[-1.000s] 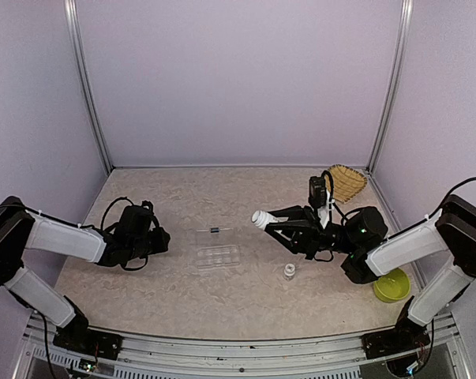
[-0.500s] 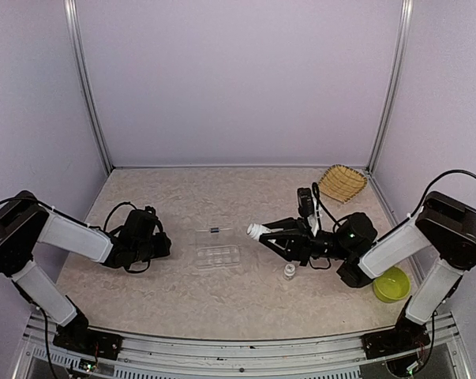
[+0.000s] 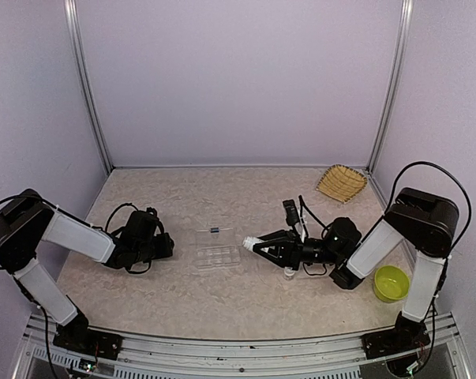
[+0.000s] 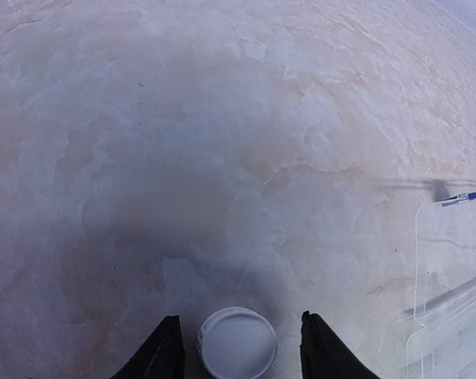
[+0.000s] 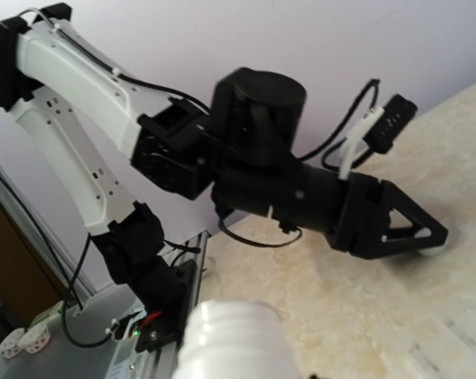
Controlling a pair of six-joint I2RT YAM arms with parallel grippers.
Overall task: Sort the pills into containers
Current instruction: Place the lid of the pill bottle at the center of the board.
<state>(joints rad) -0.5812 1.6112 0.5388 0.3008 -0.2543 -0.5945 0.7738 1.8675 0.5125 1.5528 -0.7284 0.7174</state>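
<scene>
Left gripper: jaws apart, flanking white cap on table. Right gripper: clamped on white bottle, mouth toward clear container.

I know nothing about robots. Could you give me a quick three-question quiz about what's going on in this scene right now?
1. What is the right gripper holding? A) a white bottle B) a spoon C) a sponge
2. True or false: a white cap sits between the left gripper's open fingers.
3. Fill in: the green bowl sits nearest the ___ arm.
Key: 1 A; 2 true; 3 right.
</scene>
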